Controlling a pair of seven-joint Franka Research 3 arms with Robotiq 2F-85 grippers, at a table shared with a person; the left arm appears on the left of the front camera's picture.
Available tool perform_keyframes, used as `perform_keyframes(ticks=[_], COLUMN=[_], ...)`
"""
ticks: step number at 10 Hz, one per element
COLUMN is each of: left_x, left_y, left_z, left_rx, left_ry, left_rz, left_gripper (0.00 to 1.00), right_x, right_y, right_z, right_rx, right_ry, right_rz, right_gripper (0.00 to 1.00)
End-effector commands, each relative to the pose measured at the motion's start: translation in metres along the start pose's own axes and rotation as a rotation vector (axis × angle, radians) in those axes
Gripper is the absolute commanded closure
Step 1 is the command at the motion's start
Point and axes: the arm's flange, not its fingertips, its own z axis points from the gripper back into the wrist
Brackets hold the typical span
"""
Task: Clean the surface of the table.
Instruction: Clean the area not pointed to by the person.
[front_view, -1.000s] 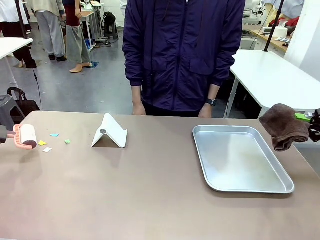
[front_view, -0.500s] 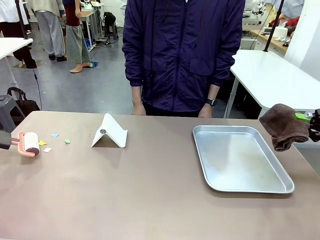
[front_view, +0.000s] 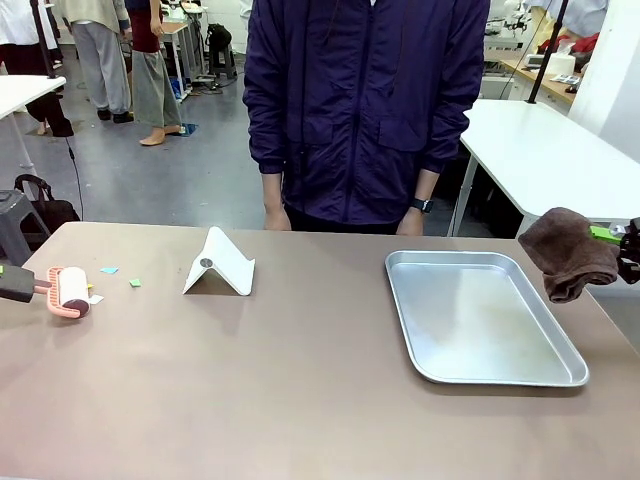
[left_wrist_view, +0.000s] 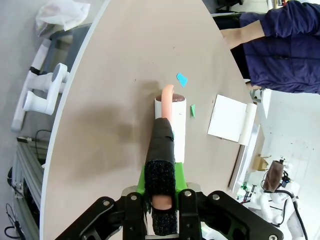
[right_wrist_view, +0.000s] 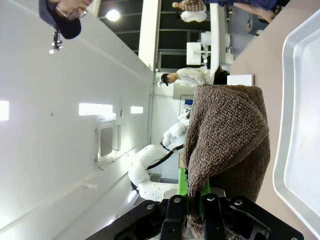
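Over on the right of the brownish table lies the metal tray, flat, its shiny floor showing from wall to wall. Just beyond its far right corner the right gripper holds a brown towel up in the air at the table's right edge, clear of the tray. The right wrist view gives the grip itself: green pads clenched on a fold, the cloth bunched above them. Now to the left edge, where a pink-framed lint roller sits with its drum down on the table, right among the coloured paper scraps; a white one touches the drum, while blue and green ones lie just beside it. From the left wrist, the left gripper is clamped tight on the roller's pink handle, and the white drum points out along the tabletop. A folded white stand stands between roller and tray, and a person in a dark jacket stands at the far side, hands down by the table's edge.
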Motion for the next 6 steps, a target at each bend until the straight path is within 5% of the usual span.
perform_keyframes(ticks=[1,6], left_x=[0.005,0.014], left_y=[0.008,-0.015], left_z=[-0.022,-0.070], left_rx=[0.068,0.114], left_ry=[0.010,0.114], left_rz=[0.040,-0.006], left_gripper=[0.78,0.78], right_x=[0.002,0.002], right_y=[0.003,0.003], right_z=[-0.001,-0.001], right_rx=[0.003,0.003], right_ry=[-0.002,-0.002], right_rz=[-0.001,-0.001], right_gripper=[0.91,0.91])
